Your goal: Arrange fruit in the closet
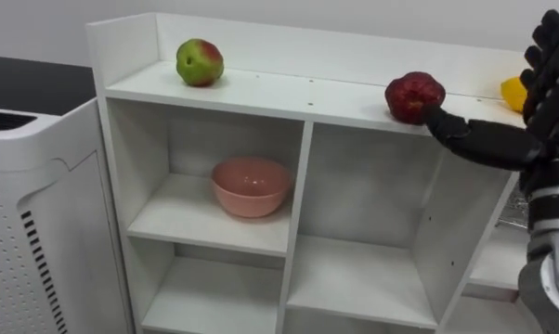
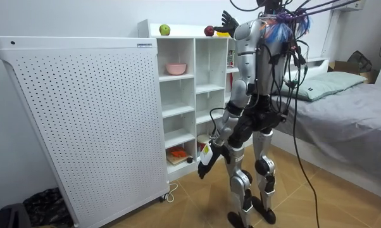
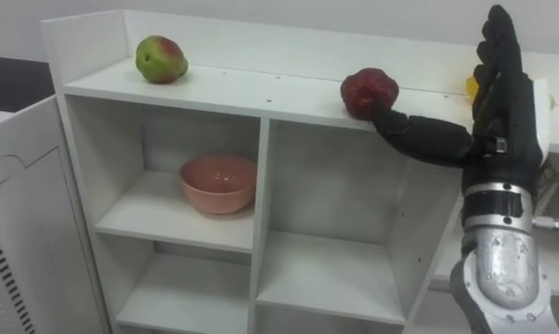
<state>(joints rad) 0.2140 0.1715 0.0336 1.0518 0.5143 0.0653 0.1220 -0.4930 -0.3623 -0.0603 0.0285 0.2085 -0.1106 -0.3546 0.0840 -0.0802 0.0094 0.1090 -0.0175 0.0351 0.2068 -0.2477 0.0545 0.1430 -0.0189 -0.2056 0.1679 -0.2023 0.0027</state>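
- While the right hand's (image 3: 507, 130) fingers (image 3: 498, 56) stand straight and apart, its thumb tip is in front of the red apple (image 3: 368, 91) on the closet's (image 3: 263, 186) top.
- Green-red apple (image 3: 162, 58) lies toward the closet top's left end; pink bowl (image 3: 218, 183) sits in the closet's upper left compartment.
- Left hand (image 2: 206, 161) hangs low before the closet, its fingers impossible to tell.

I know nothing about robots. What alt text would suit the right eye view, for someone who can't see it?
A robot's black right hand, fingers straight, holds its thumb in front of a red apple on top of a white shelf unit. A green-red apple sits further left on top; a pink bowl sits in a compartment below.
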